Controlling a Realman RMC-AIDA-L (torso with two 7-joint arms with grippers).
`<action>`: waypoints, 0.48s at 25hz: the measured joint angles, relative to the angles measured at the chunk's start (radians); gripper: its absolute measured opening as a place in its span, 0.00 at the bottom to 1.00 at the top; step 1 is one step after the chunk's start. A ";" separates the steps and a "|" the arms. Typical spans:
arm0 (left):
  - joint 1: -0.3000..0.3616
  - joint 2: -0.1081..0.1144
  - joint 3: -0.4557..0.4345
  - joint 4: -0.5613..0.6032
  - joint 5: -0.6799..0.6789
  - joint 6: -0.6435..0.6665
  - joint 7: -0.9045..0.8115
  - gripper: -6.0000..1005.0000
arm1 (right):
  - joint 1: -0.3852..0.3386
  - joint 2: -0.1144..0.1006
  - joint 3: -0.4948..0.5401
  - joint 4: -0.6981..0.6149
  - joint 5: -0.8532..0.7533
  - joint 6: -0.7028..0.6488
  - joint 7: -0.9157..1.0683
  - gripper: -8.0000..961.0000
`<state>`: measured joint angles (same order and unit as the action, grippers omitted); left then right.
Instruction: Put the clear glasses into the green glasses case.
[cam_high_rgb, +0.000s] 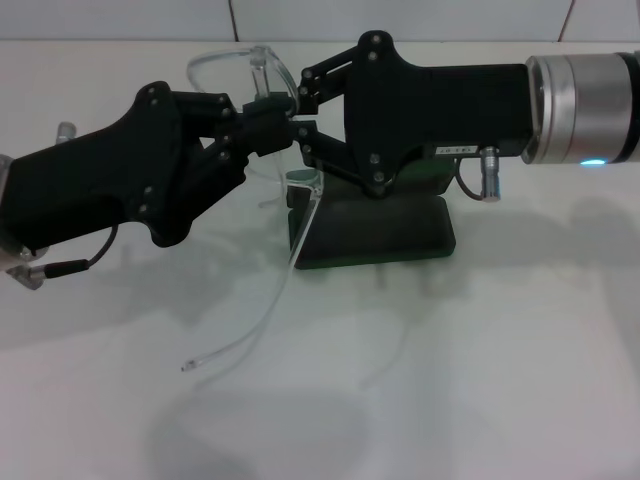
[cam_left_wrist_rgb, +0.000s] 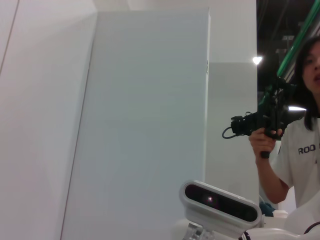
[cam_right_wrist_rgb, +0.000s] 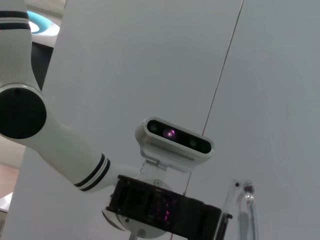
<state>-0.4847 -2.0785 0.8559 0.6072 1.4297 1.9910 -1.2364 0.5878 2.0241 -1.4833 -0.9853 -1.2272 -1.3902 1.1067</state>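
- Head view: I have both arms meeting over the middle of the white counter (cam_high_rgb: 480, 380), toward its far edge.
- Left end effector (cam_high_rgb: 272, 112) comes in from the left side, black linkage fingers (cam_high_rgb: 262, 103) narrowed onto the front frame of the fully transparent plastic clear glasses (cam_high_rgb: 262, 75), so it is holding them.
- Right end effector (cam_high_rgb: 300, 112) comes in from the right, its fingers (cam_high_rgb: 312, 140) narrowed at the same spot; tips of the two end effectors nearly touch. It looks pinched on the glasses too, though contact is partly hidden by the left tips.
- Glasses are lifted off the counter; the wraparound lens arcs up behind the fingertips, and one long thin clear arm (cam_high_rgb: 262, 320) hangs down toward the near edge, its tip well above the counter.
- Dark green rectangular glasses case (cam_high_rgb: 385, 235) with rounded corners sits on the counter just below and behind the right end effector, partly covered by it; I can't tell if the lid is up or down.
- Left wrist view: white wall panel, white head camera (cam_left_wrist_rgb: 220, 205), and a person (cam_left_wrist_rgb: 300, 150) holding a black handheld device (cam_left_wrist_rgb: 260, 120).
- Right wrist view: same head camera (cam_right_wrist_rgb: 174, 142), a white robot arm link (cam_right_wrist_rgb: 55, 140), and a bit of clear glasses frame (cam_right_wrist_rgb: 242, 207).
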 joint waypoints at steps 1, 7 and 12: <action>0.000 0.000 0.000 0.000 0.000 0.000 0.000 0.07 | 0.000 0.000 0.000 0.000 0.000 0.000 -0.001 0.12; 0.000 0.000 0.000 -0.001 0.000 0.000 0.000 0.07 | 0.000 -0.001 0.000 0.008 0.000 0.002 -0.012 0.12; 0.000 0.000 0.000 -0.001 -0.001 0.000 0.000 0.07 | 0.000 0.000 0.000 0.009 0.000 -0.005 -0.014 0.12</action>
<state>-0.4847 -2.0785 0.8560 0.6058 1.4283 1.9910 -1.2364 0.5874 2.0246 -1.4836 -0.9758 -1.2271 -1.3948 1.0931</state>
